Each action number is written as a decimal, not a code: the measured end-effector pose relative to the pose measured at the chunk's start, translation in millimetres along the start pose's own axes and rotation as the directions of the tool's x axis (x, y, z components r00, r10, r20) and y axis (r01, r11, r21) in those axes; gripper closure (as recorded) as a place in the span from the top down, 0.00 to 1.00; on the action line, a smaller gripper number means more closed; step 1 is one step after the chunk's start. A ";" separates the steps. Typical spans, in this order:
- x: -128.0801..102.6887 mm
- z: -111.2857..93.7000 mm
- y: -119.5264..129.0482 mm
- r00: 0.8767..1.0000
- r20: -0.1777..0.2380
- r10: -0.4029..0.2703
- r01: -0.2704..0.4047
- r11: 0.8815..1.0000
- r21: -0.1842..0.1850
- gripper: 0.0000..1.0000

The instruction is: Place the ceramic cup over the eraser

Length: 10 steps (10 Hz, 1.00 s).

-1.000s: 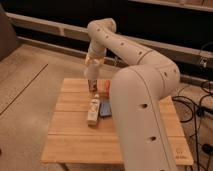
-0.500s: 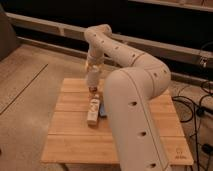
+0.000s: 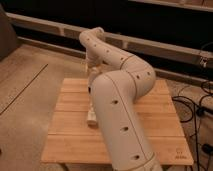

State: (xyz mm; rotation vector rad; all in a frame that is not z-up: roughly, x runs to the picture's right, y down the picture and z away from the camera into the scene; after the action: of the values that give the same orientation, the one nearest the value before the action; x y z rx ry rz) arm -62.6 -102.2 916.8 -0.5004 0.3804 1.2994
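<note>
Pincer (image 3: 92, 70) is sitting at the far end of the arm, over the far edge of the bench (image 3: 150, 127), mostly masked by the arm's own bulk. Its fingers are standing closed; whether they are gripping anything cannot be told, since only a pale shape is showing just below the wrist.

Arm (image 3: 117, 95) is filling the middle of the view: a thick white segment is rising from the near edge, bending at an elbow on the right, then reaching back and left toward the far side.

White bottle (image 3: 91, 116) is lying on the wooden slats, partly hidden behind the left flank of the arm, its near end poking out.

Ceramic cup and eraser are not showing clearly; the arm is covering the patch of bench where they could be.

Grey floor (image 3: 30, 85) is lying to the left.
</note>
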 end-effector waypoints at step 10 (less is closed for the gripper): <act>-3.5 41.9 34.8 0.996 -0.061 -0.064 0.064 0.998 -0.011 0.15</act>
State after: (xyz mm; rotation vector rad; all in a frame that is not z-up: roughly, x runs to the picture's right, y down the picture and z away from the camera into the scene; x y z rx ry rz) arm -97.7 -75.5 948.9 -0.5567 0.4062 1.2263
